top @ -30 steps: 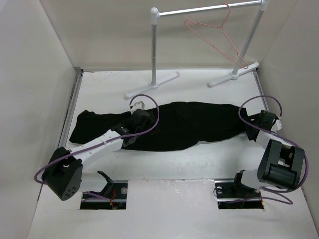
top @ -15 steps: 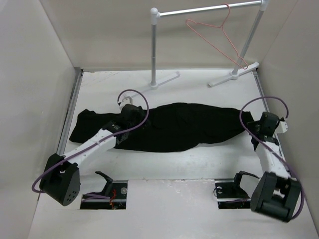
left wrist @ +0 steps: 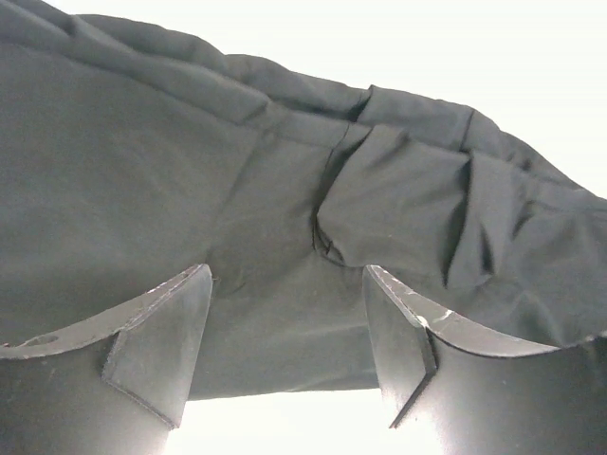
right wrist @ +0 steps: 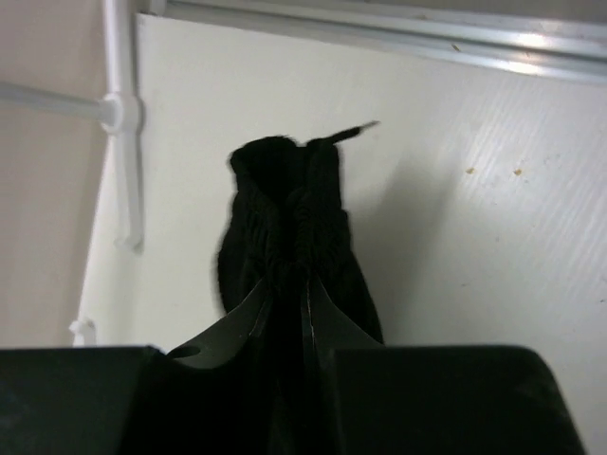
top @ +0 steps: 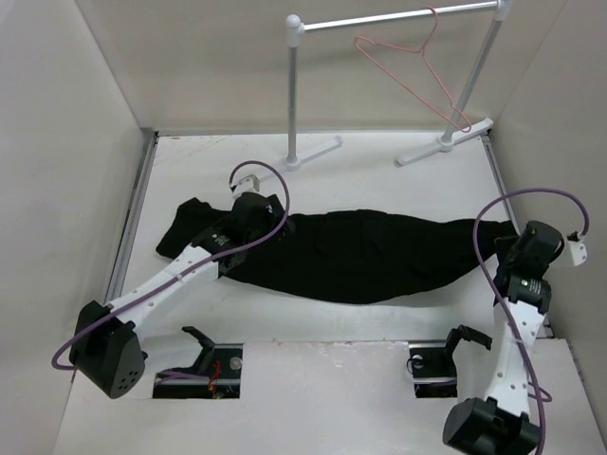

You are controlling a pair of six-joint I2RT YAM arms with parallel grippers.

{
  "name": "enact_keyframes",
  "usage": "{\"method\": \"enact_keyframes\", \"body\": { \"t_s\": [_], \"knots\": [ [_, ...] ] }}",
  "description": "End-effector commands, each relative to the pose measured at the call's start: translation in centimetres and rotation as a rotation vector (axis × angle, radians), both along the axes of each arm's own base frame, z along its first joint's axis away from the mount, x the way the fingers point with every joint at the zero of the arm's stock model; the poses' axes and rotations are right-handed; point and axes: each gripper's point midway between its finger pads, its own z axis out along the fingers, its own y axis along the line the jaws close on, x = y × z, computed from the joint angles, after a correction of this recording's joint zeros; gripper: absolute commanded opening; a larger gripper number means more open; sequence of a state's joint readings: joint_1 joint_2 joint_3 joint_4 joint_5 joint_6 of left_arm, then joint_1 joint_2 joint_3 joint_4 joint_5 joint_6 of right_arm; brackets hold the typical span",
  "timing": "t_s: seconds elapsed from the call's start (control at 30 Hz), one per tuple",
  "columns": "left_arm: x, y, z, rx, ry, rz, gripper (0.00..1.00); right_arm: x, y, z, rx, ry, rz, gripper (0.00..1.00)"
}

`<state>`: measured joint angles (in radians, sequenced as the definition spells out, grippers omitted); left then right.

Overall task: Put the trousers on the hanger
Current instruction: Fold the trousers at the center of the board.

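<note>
The black trousers [top: 360, 256] lie stretched left to right across the white table. My left gripper [top: 256, 216] hovers over their left part. In the left wrist view its fingers [left wrist: 161, 341] stand apart, with creased black fabric [left wrist: 285, 190] beyond and between them, not pinched. My right gripper [top: 510, 254] is at the right end of the trousers. In the right wrist view it [right wrist: 289, 284] is shut on a bunched fold of the trousers [right wrist: 285, 199]. The pink-red wire hanger [top: 417, 66] hangs from the rail at the back right, well away from both grippers.
A white-and-silver garment rail [top: 398, 17] stands at the back, its feet [top: 289, 161] resting on the table. Pale walls close in both sides. A metal strip [top: 133, 218] runs along the table's left edge. Two cut-outs [top: 204, 365] hold the arm bases.
The right gripper has shut on the trousers' right end and pulled it to the right and up. The whole garment has slid rightward. The left gripper has shifted slightly up the table, still open.
</note>
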<state>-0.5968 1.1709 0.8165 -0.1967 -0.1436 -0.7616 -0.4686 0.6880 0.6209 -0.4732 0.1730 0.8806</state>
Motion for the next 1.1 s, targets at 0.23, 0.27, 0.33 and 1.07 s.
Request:
{"method": "enact_keyframes", "body": {
  "t_s": [0.23, 0.27, 0.33, 1.07],
  "knots": [
    [1.8, 6.2, 10.3, -0.069, -0.145, 0.160, 0.66, 0.6, 6.6, 13.7, -0.204, -0.171, 0.288, 0.07],
    [1.7, 7.9, 10.6, -0.072, -0.144, 0.195, 0.66, 0.7, 8.1, 14.1, -0.200, -0.181, 0.345, 0.07],
    [1.6, 10.9, 10.8, -0.071, -0.138, 0.261, 0.67, 1.1, 11.2, 14.7, -0.167, -0.200, 0.441, 0.07],
    [3.5, 27.8, 13.8, 0.036, -0.211, 0.732, 0.68, 10.4, 61.2, 20.6, 0.056, -0.324, 1.126, 0.12]
  ]
}}
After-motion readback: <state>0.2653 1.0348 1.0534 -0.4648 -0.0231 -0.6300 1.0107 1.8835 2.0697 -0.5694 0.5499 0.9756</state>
